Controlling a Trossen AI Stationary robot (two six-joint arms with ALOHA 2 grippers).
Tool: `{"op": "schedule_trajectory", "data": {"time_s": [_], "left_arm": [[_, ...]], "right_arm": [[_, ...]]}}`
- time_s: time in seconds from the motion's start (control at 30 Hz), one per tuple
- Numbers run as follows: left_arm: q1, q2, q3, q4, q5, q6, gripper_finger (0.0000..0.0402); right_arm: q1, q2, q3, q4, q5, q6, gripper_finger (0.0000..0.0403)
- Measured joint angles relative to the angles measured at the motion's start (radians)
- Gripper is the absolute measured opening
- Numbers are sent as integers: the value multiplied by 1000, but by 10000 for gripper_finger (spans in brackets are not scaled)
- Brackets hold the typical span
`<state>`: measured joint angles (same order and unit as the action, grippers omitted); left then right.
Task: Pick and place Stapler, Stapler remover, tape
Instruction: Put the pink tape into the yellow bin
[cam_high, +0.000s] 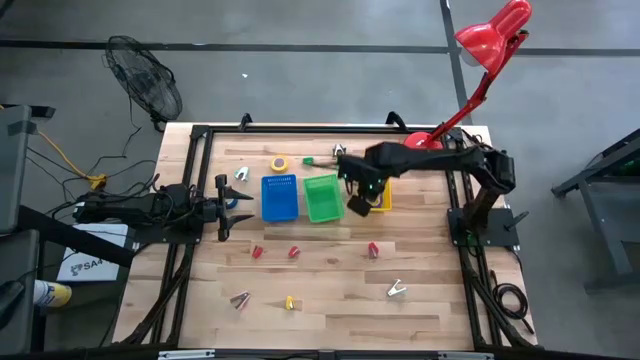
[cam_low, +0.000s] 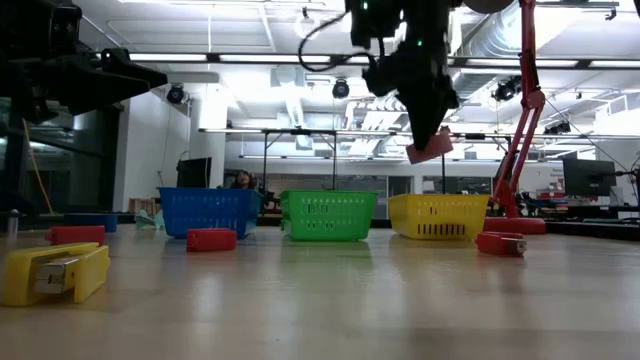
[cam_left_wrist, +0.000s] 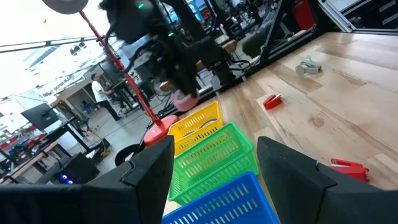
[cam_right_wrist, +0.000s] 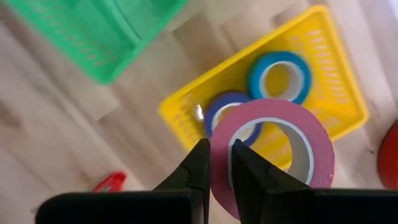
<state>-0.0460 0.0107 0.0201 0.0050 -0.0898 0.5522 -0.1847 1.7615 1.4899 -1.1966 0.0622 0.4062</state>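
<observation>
My right gripper (cam_high: 358, 204) hangs over the yellow bin (cam_high: 381, 196), shut on a pink tape roll (cam_right_wrist: 273, 137). In the right wrist view, a blue tape roll (cam_right_wrist: 279, 75) and a darker blue one (cam_right_wrist: 222, 109) lie flat inside the yellow bin (cam_right_wrist: 333, 68). A yellow tape roll (cam_high: 279, 163) lies on the table beyond the blue bin (cam_high: 280, 197). Red staplers (cam_high: 257, 252) (cam_high: 293, 252) (cam_high: 373, 249), a yellow stapler (cam_high: 290, 302) and staple removers (cam_high: 240, 298) (cam_high: 397, 290) lie on the near half. My left gripper (cam_high: 222, 208) waits open at the left, above the table. My right gripper pinches the pink roll's wall (cam_right_wrist: 221, 177) on one side of the ring, one finger (cam_right_wrist: 199, 165) outside it and the other (cam_right_wrist: 249, 174) over its hole side. The fingers point down from above. The roll (cam_low: 430, 148) is lifted clear, tilted, above the yellow bin (cam_low: 438, 215).
A green bin (cam_high: 322, 197) stands between the blue and yellow bins. A red desk lamp (cam_high: 492, 35) stands on its base (cam_high: 425, 141) at the far right corner. Another staple remover (cam_high: 242, 174) and a small green thing (cam_high: 308, 160) lie near the far edge.
</observation>
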Motion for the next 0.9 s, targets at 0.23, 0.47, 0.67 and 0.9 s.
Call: {"op": "schedule_trajectory", "data": {"time_s": [0.23, 0.47, 0.67, 0.9], "left_arm": [[0, 0, 0, 0, 0, 0, 227], [0, 0, 0, 0, 0, 0, 227], [0, 0, 0, 0, 0, 0, 227], [0, 0, 0, 0, 0, 0, 227]], "right_arm": [[-107, 7, -37, 41, -8, -76, 36], [-151, 9, -159, 190, -8, -101, 34], [-164, 9, -201, 297, -20, -58, 40], [-171, 9, -270, 390, -58, -2, 37]]}}
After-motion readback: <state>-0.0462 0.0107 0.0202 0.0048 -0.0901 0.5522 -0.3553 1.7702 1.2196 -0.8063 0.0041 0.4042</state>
